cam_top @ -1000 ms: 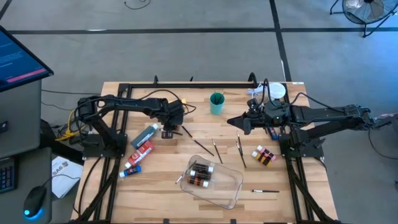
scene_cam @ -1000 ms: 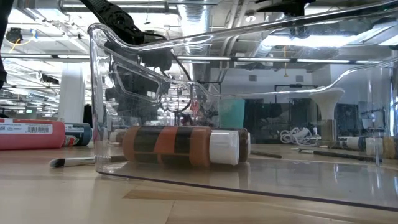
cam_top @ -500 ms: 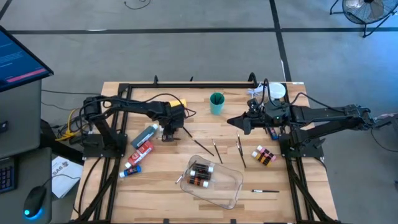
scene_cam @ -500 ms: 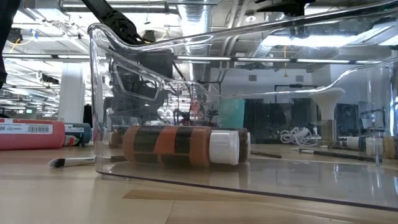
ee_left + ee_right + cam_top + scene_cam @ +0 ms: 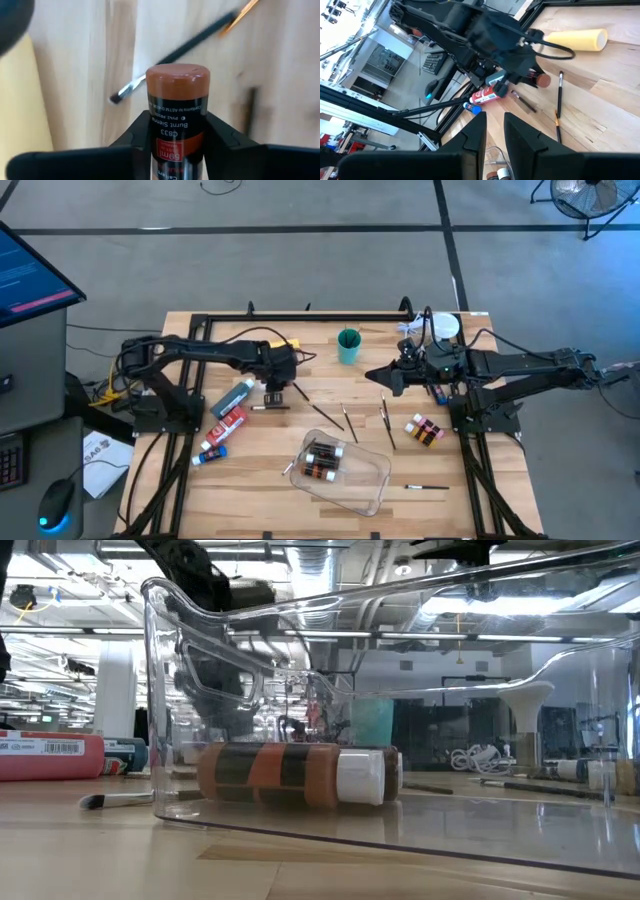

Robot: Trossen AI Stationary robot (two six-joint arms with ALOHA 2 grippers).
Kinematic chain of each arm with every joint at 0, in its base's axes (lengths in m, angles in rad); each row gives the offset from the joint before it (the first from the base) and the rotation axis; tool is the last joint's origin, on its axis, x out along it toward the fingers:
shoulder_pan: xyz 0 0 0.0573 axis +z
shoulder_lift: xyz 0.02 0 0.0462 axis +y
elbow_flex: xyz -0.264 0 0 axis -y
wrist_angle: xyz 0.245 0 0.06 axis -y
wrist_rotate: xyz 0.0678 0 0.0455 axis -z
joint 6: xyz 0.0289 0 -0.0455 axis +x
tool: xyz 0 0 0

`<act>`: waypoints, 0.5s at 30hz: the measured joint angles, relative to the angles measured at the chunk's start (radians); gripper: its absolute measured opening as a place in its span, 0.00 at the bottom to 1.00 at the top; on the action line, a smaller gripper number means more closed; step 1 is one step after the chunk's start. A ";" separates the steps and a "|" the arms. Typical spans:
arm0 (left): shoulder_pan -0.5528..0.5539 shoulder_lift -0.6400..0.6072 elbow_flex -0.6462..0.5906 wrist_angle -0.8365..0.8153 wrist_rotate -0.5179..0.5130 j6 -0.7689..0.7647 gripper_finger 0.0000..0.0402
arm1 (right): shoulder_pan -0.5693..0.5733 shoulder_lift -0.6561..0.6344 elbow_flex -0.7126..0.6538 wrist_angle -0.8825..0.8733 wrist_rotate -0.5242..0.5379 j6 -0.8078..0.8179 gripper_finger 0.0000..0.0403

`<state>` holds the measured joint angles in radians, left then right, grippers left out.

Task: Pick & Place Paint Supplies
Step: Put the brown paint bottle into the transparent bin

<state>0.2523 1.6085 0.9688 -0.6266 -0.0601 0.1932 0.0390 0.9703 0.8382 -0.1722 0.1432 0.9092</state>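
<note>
A brown paint bottle [image 5: 177, 110] is in my left gripper [image 5: 274, 387], which is shut on it at the table's left middle, just above the wood. A thin brush [image 5: 175, 52] lies on the table under it. The yellow bottle [image 5: 576, 39] lies behind that arm. My right gripper [image 5: 386, 377] hangs over the table's right middle; its fingers [image 5: 475, 137] stand a narrow gap apart with nothing between them. Three brown bottles [image 5: 322, 461] lie in the clear tray [image 5: 376, 488]. My left gripper pinches the brown bottle's labelled body [image 5: 176, 135] between its two fingers, one on each side. The fingers come steeply from above and lie across the bottle. The bottle's brown end [image 5: 177, 77] sticks out past the fingertips, pointing sideways, clear of the table.
Grey, red and blue-capped tubes [image 5: 228, 420] lie left of the left gripper. A teal cup [image 5: 348, 346] stands at the far middle. Loose brushes [image 5: 332, 417] [image 5: 386, 422] [image 5: 428, 487] lie about the middle and right. More small bottles [image 5: 425, 429] lie under the right arm.
My left gripper has risen a little and shifted slightly toward the far edge, with the brown bottle between its fingers, which now hangs clear of the wood. The right arm has kept still.
</note>
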 joint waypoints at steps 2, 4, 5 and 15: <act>-0.018 -0.037 0.015 -0.005 0.003 -0.032 0.18 | 0.000 0.000 0.000 0.000 0.000 0.000 0.15; -0.043 -0.081 0.039 -0.010 0.004 -0.060 0.18 | 0.000 0.000 0.000 0.000 -0.004 0.000 0.15; -0.058 -0.101 0.054 -0.011 0.004 -0.074 0.18 | 0.000 0.000 0.000 0.000 -0.007 0.000 0.15; -0.333 -0.134 0.280 -0.028 0.004 -0.261 0.19 | 0.000 0.000 0.000 -0.001 -0.008 -0.003 0.15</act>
<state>-0.0809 1.4746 1.2486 -0.6545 -0.0559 -0.0680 0.0395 0.9703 0.8383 -0.1731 0.1356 0.9061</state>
